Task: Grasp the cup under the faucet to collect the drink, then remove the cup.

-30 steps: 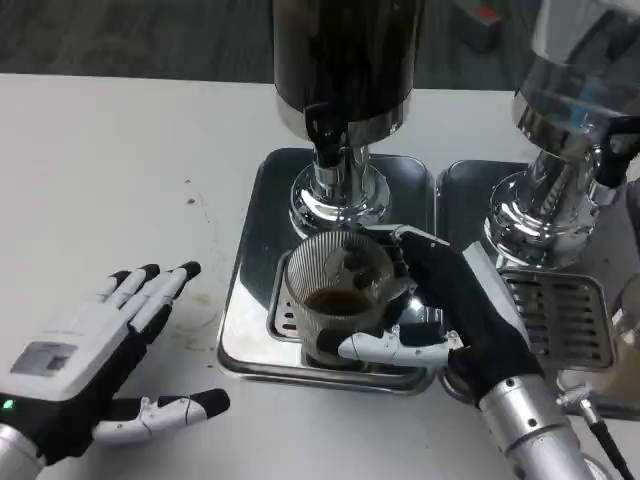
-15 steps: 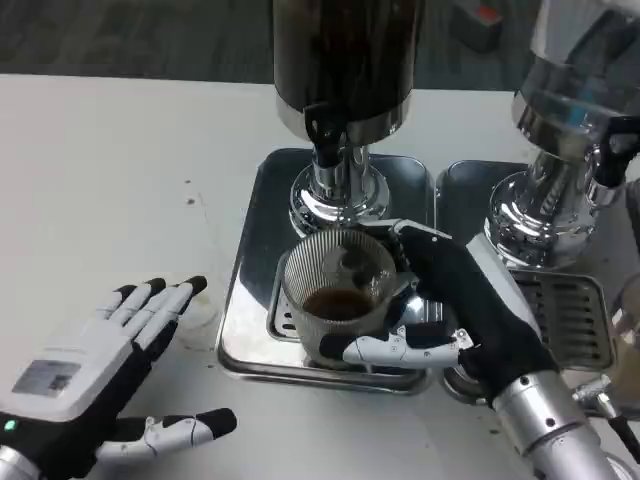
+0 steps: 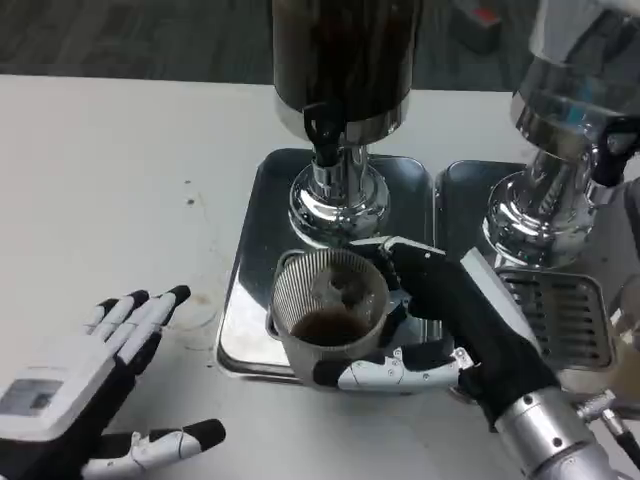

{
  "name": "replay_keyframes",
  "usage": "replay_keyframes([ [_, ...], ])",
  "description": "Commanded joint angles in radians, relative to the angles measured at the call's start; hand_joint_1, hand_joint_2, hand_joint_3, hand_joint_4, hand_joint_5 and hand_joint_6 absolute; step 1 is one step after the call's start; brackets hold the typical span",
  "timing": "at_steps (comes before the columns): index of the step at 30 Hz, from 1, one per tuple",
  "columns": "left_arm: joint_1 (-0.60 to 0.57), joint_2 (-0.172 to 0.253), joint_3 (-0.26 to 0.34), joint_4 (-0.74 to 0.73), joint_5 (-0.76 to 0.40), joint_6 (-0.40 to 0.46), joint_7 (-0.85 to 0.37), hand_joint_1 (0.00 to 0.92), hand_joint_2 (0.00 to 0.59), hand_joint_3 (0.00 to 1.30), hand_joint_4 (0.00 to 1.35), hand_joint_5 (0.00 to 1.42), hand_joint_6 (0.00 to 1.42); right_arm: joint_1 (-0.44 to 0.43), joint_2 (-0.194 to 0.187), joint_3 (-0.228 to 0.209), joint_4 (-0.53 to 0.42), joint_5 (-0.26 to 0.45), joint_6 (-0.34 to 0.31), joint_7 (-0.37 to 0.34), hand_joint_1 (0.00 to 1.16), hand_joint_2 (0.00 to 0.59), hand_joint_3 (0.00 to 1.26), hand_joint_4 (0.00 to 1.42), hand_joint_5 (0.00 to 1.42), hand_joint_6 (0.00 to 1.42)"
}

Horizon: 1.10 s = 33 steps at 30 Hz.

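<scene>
White table [image 3: 110, 150] with a smooth matte top and a few small brown specks, with dark grey floor showing behind it at the top.

I'll use the drip tray [image 3: 250, 260] as the reference point: it's a shiny square metal one with rounded corners and a slotted grate in the middle. Standing at the back of that tray is the dispenser [image 3: 345, 60], a tall dark cylinder on a polished chrome pedestal, with a small black faucet [image 3: 322, 125] sticking out the front. Just right of the tray there's a second tray [image 3: 560, 310] with its own grate and another chrome-based dispenser [image 3: 580, 90], this one with a clear tank.

The right hand [image 3: 460, 320] comes in from the tray's right front corner, black palm and white-and-black fingers wrapped around the cup [image 3: 330, 315], with the thumb across the cup's near side and the fingers around the back. So it's gripping it. The cup is a clear ribbed glass, round, with some dark brown drink in the bottom. It sits over the front part of the tray, tilted a bit, in front of the faucet rather than right under it.

The left hand [image 3: 80, 400] is off the tray's left front corner over the table, fingers spread apart, holding nothing, well apart from the cup.
</scene>
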Motion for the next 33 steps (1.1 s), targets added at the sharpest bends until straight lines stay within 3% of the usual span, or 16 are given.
replay_keyframes([
  [1, 0.039, -0.004, 0.021, -0.040, -0.002, 0.022, -0.003, 0.000, 0.102, 0.00, 0.00, 0.00, 0.00, 0.012, 0.004, 0.010, -0.067, 0.022, 0.007, 0.009, 1.06, 0.190, 0.55, 0.66, 0.75, 0.86],
  [17, 0.088, -0.023, 0.043, -0.077, -0.003, 0.037, -0.002, 0.000, 0.102, 0.00, 0.00, 0.00, 0.00, 0.038, 0.004, 0.020, -0.104, 0.022, 0.026, 0.015, 1.05, 0.188, 0.55, 0.66, 0.75, 0.86],
  [33, 0.076, -0.029, 0.041, -0.024, -0.011, 0.022, 0.015, 0.000, 0.103, 0.00, 0.00, 0.00, 0.00, 0.044, 0.016, 0.021, -0.106, 0.019, 0.027, 0.005, 1.05, 0.190, 0.57, 0.66, 0.75, 0.89],
])
